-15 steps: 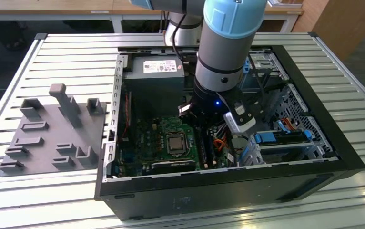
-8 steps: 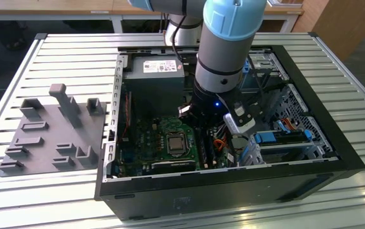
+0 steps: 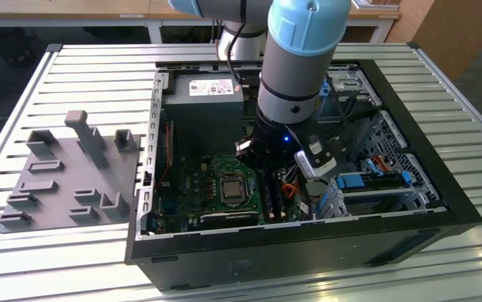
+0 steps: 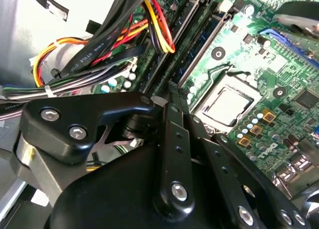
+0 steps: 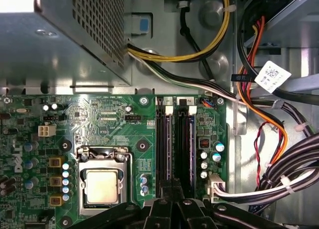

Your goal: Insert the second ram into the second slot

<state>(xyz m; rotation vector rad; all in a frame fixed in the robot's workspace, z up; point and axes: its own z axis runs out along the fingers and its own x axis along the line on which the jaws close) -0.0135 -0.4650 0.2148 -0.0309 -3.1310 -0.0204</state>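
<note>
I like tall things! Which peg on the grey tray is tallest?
The narrow post near the middle of the grey tray; it rises well above the stubby blocks around it.

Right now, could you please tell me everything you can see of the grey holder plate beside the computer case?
The grey holder plate looks like matte plastic: one flat slab with raised blocks, small brackets and one tall post near its far edge. It lies flat on the slatted metal table, at the exterior view's left of the open computer case, close beside its wall. Only the table appears to touch it.
</note>
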